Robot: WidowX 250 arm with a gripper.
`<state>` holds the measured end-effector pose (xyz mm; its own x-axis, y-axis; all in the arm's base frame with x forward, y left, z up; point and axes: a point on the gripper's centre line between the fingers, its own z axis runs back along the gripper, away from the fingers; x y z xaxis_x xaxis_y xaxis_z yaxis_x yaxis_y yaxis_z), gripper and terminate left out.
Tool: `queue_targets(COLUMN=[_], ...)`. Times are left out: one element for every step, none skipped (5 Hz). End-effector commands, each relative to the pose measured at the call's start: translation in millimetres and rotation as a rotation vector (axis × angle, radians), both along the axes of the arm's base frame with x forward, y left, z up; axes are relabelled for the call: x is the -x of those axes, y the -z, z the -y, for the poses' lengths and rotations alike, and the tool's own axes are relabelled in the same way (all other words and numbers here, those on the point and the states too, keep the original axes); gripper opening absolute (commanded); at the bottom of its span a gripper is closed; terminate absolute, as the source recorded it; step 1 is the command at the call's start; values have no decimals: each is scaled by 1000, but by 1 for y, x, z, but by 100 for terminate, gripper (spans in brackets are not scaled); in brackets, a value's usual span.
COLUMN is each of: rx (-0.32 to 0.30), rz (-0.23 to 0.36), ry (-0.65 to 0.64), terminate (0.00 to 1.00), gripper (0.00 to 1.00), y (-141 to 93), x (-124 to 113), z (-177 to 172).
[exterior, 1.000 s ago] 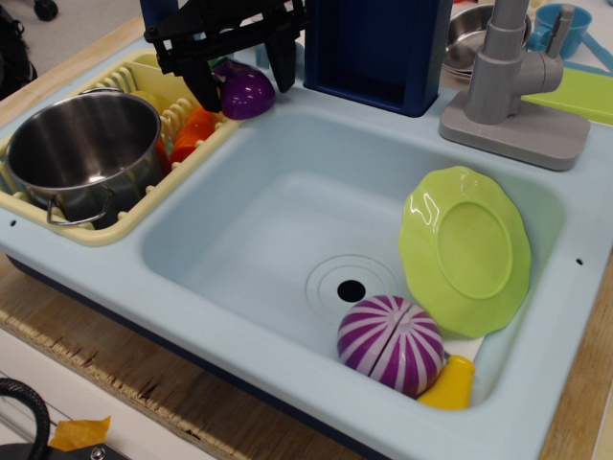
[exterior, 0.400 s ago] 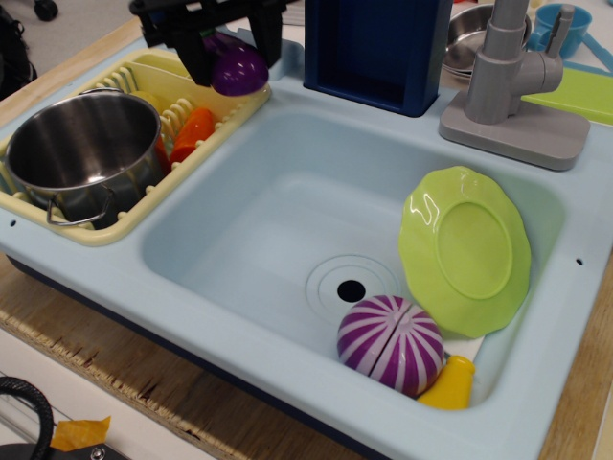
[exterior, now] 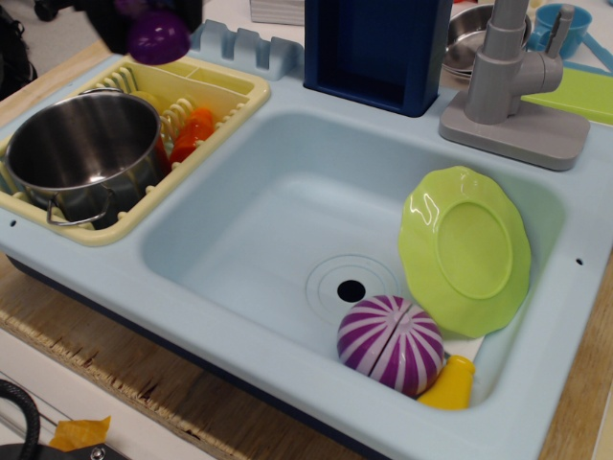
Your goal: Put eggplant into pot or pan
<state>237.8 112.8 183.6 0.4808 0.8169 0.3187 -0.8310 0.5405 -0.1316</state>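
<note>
The purple eggplant [exterior: 159, 38] hangs at the top left of the view, held between the black fingers of my gripper [exterior: 153, 29], which is mostly cut off by the top edge and blurred. It is raised above the back of the yellow dish rack [exterior: 225, 96]. The shiny steel pot [exterior: 84, 149] with a wire loop handle stands in the left part of the rack, below and left of the eggplant. The pot looks empty inside.
An orange toy [exterior: 194, 129] lies in the rack beside the pot. The light-blue sink [exterior: 287, 220] holds a green plate [exterior: 469, 251], a purple-and-white striped toy [exterior: 391, 343] and a yellow piece [exterior: 448, 385]. A blue block [exterior: 378, 48] and a grey faucet [exterior: 512, 72] stand behind.
My gripper has lifted the eggplant and carried it left, from the rack's right back corner to above the rack's back near the pot.
</note>
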Motion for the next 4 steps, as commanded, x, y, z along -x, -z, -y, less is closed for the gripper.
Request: queue_targets(rx=[20, 60, 60, 60], rz=[-12, 7, 7, 7], ry=[-85, -63, -63, -63], terminate=[0, 0, 0, 100], gripper=[0, 100, 100, 100], y=[1, 8, 8, 8], x=[36, 42, 42, 42], z=[-15, -17, -17, -17])
